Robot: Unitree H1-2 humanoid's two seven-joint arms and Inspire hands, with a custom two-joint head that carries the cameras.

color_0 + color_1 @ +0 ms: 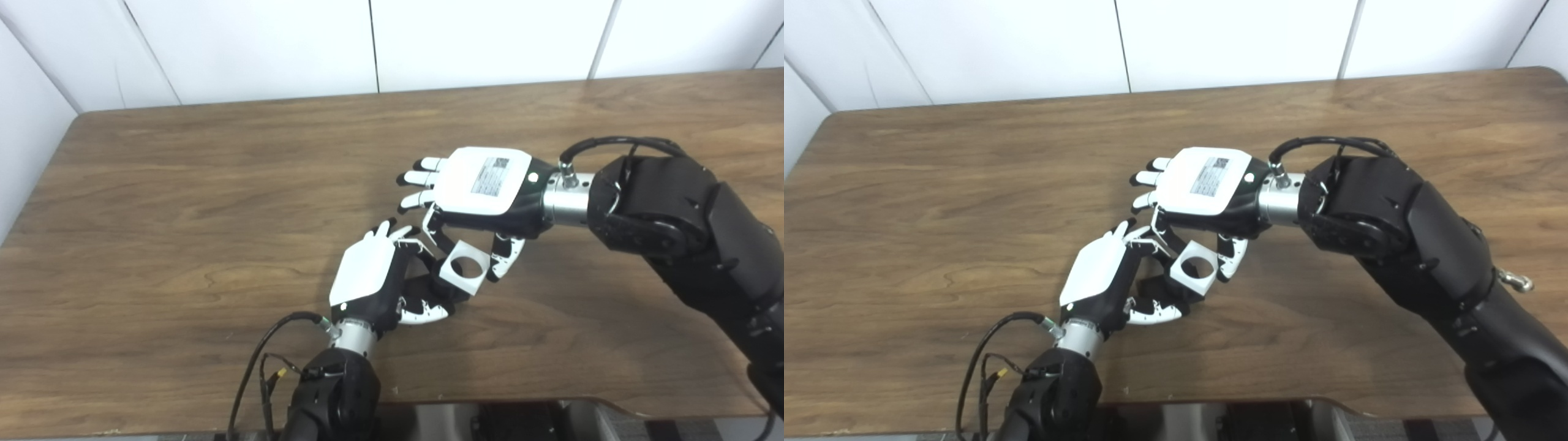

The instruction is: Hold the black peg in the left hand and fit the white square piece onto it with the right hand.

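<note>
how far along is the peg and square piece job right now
Done: both parts are picked up. The left hand is closed around the black peg, and the right hand pinches the white square piece between its fingers. In hand: the piece sits right at the peg, its round hole showing. The peg has not entered the hole yet. Left: seating the piece on the peg, then releasing.

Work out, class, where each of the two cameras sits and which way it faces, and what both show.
Left eye view: on the head, looking down at the table; the left arm rises from the bottom edge, the right arm comes in from the right edge, left hand meeting right hand.
Right eye view: beside it, a little to the right, same downward look; same arms.
Shared: the white square piece between the hands.
</note>
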